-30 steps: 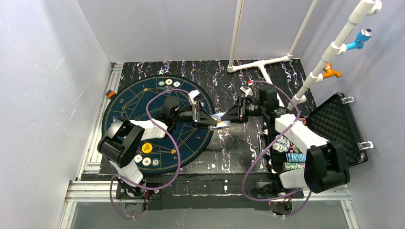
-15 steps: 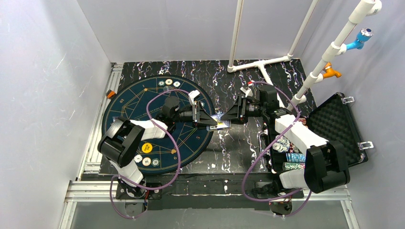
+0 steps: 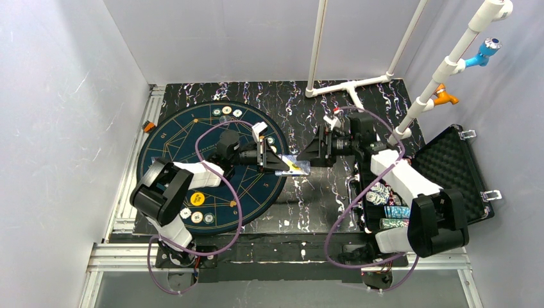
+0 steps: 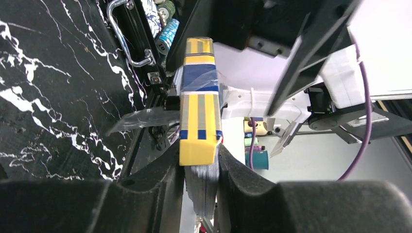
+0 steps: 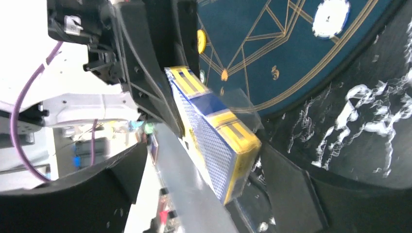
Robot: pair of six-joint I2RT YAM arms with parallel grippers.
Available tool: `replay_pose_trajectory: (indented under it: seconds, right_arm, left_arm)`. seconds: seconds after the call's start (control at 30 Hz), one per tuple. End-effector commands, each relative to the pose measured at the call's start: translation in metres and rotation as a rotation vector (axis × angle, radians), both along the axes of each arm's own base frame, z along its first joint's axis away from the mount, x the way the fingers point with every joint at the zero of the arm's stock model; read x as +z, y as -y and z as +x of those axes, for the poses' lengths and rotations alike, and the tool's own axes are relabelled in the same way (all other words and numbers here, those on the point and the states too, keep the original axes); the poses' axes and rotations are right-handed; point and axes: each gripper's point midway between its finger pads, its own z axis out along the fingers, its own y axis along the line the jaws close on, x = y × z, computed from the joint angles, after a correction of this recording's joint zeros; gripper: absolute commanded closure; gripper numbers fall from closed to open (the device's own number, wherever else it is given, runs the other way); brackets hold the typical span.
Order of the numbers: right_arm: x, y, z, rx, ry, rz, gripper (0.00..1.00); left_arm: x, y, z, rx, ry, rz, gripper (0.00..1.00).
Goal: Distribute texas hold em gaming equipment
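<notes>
In the last second the card pack (image 3: 294, 167) has shifted towards the mat (image 3: 192, 128), pinched in my left end effector (image 3: 281, 164) above the counter (image 3: 308, 192), while the right end effector (image 3: 308, 158) stands spread around its far end, so I judge the handover nearly done.

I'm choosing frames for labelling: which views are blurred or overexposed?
Top external: sharp, evenly lit. Left wrist: card pack sharp, left gripper's fingers dark and defocused, upper-right corner blown out. Right wrist: right gripper's fingers soft, top-left corner overexposed.
</notes>
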Motion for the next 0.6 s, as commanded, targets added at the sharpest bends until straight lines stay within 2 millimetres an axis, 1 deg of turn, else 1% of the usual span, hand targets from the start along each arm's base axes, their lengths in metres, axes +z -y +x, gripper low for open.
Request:
replay_pose_trajectory:
  seconds: [0.0, 0.03, 0.07, 0.1, 0.17, 0.23, 0.27, 0.3, 0.37, 0.5, 0.53, 0.57]
  right_arm:
    - [0.028, 0.014, 0.018, 0.184, 0.403, -0.173, 0.02]
    - [0.028, 0.02, 0.023, 0.21, 0.456, -0.236, 0.02]
    - [0.032, 0.023, 0.03, 0.242, 0.547, -0.288, 0.02]
    - [0.038, 0.028, 0.034, 0.291, 0.632, -0.353, 0.02]
    - [0.054, 0.029, 0.037, 0.35, 0.77, -0.419, 0.02]
    - [0.064, 0.026, 0.035, 0.39, 0.885, -0.465, 0.02]
    - [0.064, 0.022, 0.027, 0.441, 0.943, -0.475, 0.02]
    - [0.062, 0.019, 0.019, 0.493, 0.991, -0.491, 0.02]
    - [0.05, 0.009, 0.003, 0.588, 1.069, -0.537, 0.02]
    - [0.024, -0.004, -0.011, 0.679, 1.086, -0.602, 0.02]
    - [0.018, -0.014, -0.021, 0.722, 1.115, -0.619, 0.02]
    - [0.013, -0.017, -0.022, 0.733, 1.134, -0.65, 0.02]
  left_arm:
    - [0.017, -0.014, -0.008, -0.014, 0.08, -0.015, 1.0]
    - [0.016, -0.015, -0.01, -0.026, 0.075, -0.001, 1.0]
    - [0.015, -0.016, -0.013, -0.042, 0.066, 0.012, 1.0]
    - [0.012, -0.017, -0.018, -0.067, 0.056, 0.025, 1.0]
    - [0.009, -0.021, -0.024, -0.092, 0.035, 0.035, 1.0]
    - [0.007, -0.023, -0.03, -0.107, 0.032, 0.036, 1.0]
    - [0.008, -0.023, -0.031, -0.11, 0.033, 0.035, 1.0]
    - [0.008, -0.023, -0.032, -0.113, 0.034, 0.035, 1.0]
    - [0.011, -0.024, -0.032, -0.111, 0.044, 0.033, 1.0]
    - [0.012, -0.023, -0.031, -0.108, 0.041, 0.034, 1.0]
    - [0.012, -0.023, -0.032, -0.111, 0.037, 0.034, 1.0]
    - [0.012, -0.023, -0.031, -0.11, 0.036, 0.034, 1.0]
